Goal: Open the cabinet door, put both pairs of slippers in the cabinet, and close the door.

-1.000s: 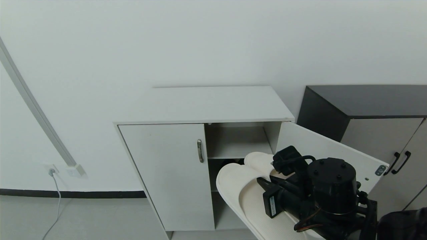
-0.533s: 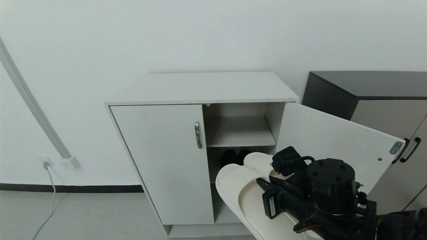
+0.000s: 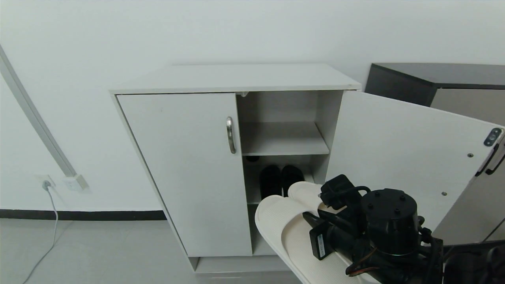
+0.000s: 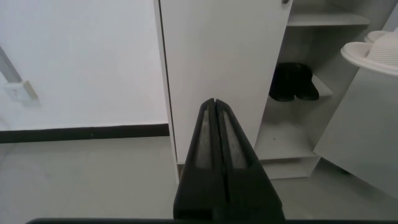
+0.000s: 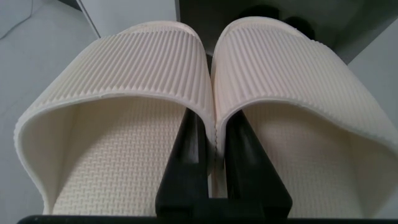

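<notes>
1 cream slipper pair point(image 3: 276, 221) was pinched in the right pincer point(image 5: 210, 146), toes pointed at the open cabinet point(image 3: 177, 165) ahead; left pincer point(image 4: 215, 124) pressed together.

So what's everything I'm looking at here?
Cabinet: one, white, against the wall; right door open, left door closed.
Black slippers: one pair, black, on the middle shelf inside the cabinet.
Cream slippers: one pair, cream, held in front of the open side.
Second cabinet: one, dark, right of the white one.
Wall socket: one, white, low on the wall, left.
Right gripper: black, fingers shut on the cream slippers.
Left gripper: black, fingers shut, empty.
</notes>
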### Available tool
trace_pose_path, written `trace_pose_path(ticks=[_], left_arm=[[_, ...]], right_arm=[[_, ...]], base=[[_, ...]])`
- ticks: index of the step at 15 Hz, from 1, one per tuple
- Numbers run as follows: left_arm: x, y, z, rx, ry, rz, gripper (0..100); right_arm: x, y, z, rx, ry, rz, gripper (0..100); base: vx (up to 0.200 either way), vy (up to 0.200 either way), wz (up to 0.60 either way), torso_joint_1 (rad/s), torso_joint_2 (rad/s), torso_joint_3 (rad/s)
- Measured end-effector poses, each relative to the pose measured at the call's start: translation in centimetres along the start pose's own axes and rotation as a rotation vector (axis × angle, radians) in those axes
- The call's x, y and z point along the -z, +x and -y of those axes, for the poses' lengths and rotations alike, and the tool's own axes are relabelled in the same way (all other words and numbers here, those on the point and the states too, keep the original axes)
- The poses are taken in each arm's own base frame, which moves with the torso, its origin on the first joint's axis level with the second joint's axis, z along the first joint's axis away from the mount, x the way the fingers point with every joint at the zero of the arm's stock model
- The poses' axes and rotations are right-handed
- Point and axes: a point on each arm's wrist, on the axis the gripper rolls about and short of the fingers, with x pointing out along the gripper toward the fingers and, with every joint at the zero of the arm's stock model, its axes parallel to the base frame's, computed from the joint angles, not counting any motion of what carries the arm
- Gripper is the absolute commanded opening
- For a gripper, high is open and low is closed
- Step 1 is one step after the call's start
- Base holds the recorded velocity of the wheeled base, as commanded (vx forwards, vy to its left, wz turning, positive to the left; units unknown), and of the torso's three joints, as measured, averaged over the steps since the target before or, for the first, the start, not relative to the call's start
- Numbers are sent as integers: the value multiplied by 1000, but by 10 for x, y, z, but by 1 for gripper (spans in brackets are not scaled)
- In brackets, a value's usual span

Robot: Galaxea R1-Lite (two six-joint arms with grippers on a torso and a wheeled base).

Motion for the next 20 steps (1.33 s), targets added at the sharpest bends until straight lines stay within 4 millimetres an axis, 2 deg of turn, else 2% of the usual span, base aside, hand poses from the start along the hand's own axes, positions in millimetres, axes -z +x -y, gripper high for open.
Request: trace_pose_path(ticks=[6,11,14,16,18,20], left_arm=[[0,0,0,-1,-1,0,0],[0,0,0,0,-1,0,0],[0,0,0,-1,-1,0,0],[0,0,0,0,-1,1,0],[0,0,0,0,0,1,0],[0,0,0,0,0,1,0]], right_arm=[[3,0,0,0,-4,-12,0],[6,0,0,3,-11,-22,0],[5,1,-7,16,-25,14,0],[0,10,-16,121,-28,39,0],[-14,28,-29,240,-15,66,0],[-18,38,-42,299,-23,-24,0]], base=[[0,0,0,-26,373,334],[0,0,0,0,32,28],[0,0,0,0,0,0],[0,0,0,0,0,0],[0,0,0,0,0,0],[0,0,0,0,0,0]])
